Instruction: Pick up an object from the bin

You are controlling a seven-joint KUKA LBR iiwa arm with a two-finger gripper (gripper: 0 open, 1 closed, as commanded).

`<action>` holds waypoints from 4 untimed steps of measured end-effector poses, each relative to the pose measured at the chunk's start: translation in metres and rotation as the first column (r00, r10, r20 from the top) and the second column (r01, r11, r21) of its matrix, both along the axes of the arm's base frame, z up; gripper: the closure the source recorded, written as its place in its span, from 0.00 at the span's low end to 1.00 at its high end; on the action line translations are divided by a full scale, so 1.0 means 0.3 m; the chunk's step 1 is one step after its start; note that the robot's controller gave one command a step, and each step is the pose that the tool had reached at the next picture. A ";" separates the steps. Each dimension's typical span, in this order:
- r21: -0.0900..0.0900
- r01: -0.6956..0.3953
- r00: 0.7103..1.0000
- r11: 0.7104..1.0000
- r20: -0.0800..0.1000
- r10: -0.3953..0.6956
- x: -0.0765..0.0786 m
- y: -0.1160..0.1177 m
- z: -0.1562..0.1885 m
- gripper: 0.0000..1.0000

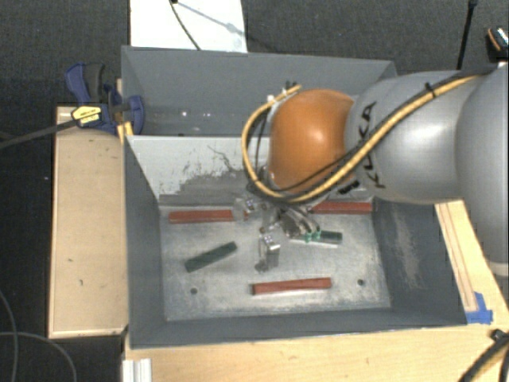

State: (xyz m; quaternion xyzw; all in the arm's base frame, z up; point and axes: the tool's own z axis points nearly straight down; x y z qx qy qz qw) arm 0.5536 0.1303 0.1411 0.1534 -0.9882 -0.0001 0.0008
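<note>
The gripper (270, 245) is hovering low at the frame's centre, spread or closed I cannot tell, just left of a small green stick (324, 235), so centring over it first seems wise.

In the bin (147, 237), one bar (199, 215) lay along the back at the left, a second bar (350, 208) at the right. A slanted stick (211, 256) lay left of centre, a third bar (290, 286) near the front. The claw (269, 247) hung mid-bin, a small piece (324, 235) just right of it
</note>
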 end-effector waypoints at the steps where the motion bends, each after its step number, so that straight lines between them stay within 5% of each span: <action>1: 0.002 -0.521 0.854 0.854 -0.003 0.521 0.014 0.105 -0.241 0.00; 2: 0.000 -0.610 0.792 0.792 0.008 0.610 0.074 0.200 -0.233 0.00; 3: 0.001 -0.603 0.797 0.797 0.005 0.603 0.073 0.198 -0.234 1.00; 4: -0.004 -0.609 0.793 0.793 0.014 0.609 0.084 0.172 0.278 1.00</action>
